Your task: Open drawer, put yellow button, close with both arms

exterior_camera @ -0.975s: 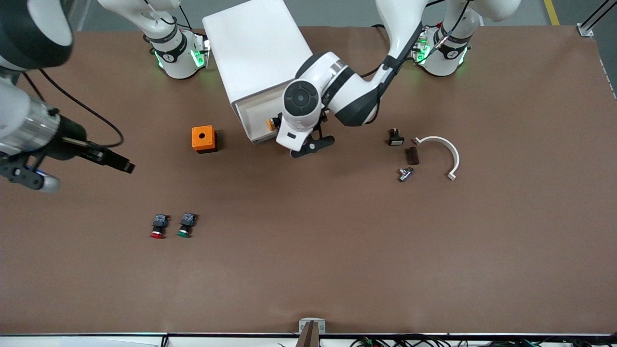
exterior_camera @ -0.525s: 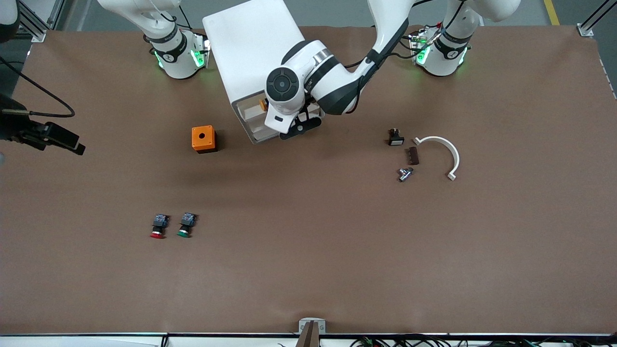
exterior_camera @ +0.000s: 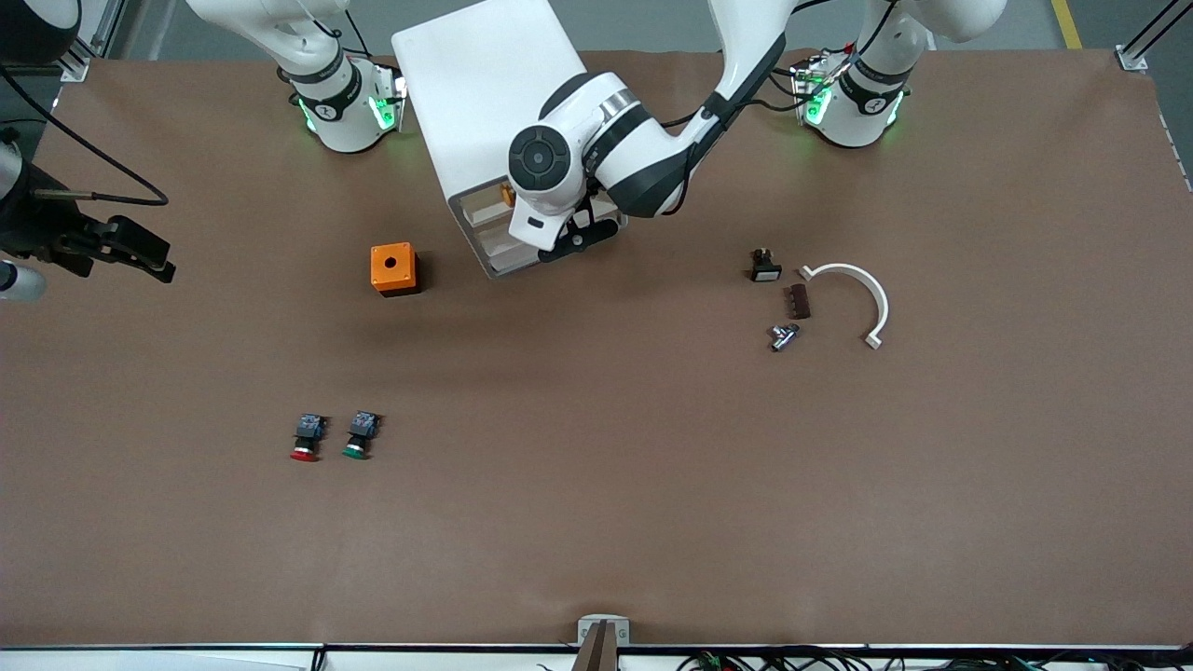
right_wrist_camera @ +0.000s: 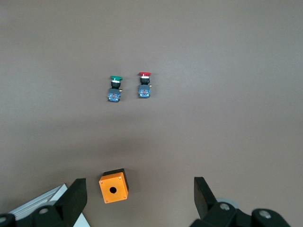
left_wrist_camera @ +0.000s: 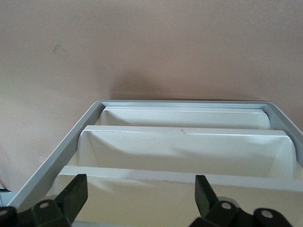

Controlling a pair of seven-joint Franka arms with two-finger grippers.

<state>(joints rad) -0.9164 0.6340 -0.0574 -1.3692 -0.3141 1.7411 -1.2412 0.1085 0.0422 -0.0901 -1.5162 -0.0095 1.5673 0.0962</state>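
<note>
Yellow button (exterior_camera: 508,195) lies inside the pulled-out top drawer (exterior_camera: 486,224) of the white cabinet (exterior_camera: 489,89), at the drawer's end toward my right arm. My left claw (left_wrist_camera: 140,196) hangs over that drawer with its fingers spread, holding nothing. My right claw (right_wrist_camera: 137,198) is spread too and empty, up over the desk (exterior_camera: 652,466) at my right arm's end, looking down on the orange box (right_wrist_camera: 113,185), the green-capped button (right_wrist_camera: 114,89) and the red-capped button (right_wrist_camera: 144,85).

light: even, bright overhead | shadows: soft, under arms | glare: none | left wrist view: hazy, washed-out
</note>
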